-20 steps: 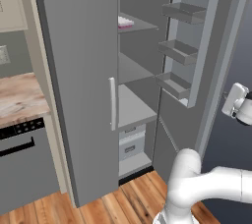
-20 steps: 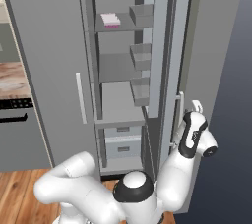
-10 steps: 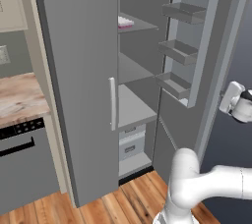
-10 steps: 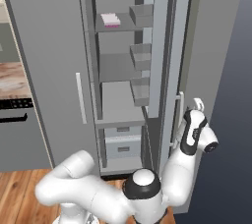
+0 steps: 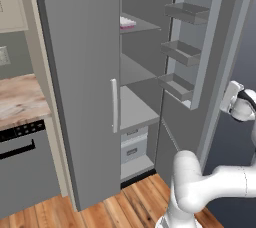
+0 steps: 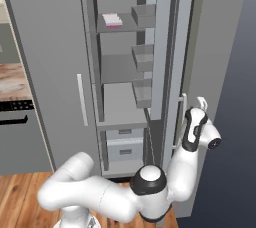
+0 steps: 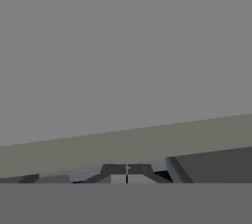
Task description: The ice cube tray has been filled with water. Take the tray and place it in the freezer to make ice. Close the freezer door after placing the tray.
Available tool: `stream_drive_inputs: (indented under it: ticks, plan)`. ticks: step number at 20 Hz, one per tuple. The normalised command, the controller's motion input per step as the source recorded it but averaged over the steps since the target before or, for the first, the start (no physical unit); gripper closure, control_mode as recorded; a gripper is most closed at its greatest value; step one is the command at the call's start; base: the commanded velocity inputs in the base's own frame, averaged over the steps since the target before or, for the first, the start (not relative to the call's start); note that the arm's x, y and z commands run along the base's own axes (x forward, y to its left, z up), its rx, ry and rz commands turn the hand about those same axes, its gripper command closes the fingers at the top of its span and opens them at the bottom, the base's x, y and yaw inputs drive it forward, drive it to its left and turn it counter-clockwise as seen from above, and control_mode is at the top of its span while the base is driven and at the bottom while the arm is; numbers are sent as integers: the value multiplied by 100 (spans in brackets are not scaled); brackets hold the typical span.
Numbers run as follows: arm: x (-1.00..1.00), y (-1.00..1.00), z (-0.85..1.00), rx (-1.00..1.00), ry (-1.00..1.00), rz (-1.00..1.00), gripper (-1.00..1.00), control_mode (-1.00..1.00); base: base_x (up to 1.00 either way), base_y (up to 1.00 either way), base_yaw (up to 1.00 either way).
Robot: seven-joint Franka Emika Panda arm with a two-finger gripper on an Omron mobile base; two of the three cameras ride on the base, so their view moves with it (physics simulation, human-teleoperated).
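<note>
The ice cube tray (image 5: 127, 22) (image 6: 112, 20) is a pale pink slab lying flat on the upper shelf inside the open freezer (image 5: 140, 72) (image 6: 117, 72). The freezer door (image 5: 196, 42) (image 6: 160, 47) stands swung out, its grey shelf bins facing the compartment. My gripper (image 6: 201, 103) (image 7: 127, 175) is shut and empty on the door's outer side, close to its pale vertical handle (image 6: 182, 117). In the hand view the tips sit close against a flat grey face.
The wider grey door (image 5: 80, 82) with its pale handle (image 5: 114, 105) is closed to the left. A wooden counter (image 5: 20, 103) and a dark appliance front (image 5: 25, 162) lie further left. Two drawers (image 5: 132, 144) sit at the freezer's bottom, above the wood floor (image 5: 125, 207).
My hand has shifted a little nearer the door's outer face. The door, the tray and the base views look unchanged.
</note>
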Motion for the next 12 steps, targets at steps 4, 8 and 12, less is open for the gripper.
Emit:
stream_drive_inputs:
  ticks: [4, 8, 12]
  plan:
    - [8, 0, -1, 0, 4, 2, 100, -100, 0, 0, 0]
    - [0, -2, 0, 1, 2, 7, 100, -100, 0, 0, 0]
    - [0, 0, 0, 0, 1, 8, 100, -100, 0, 0, 0]
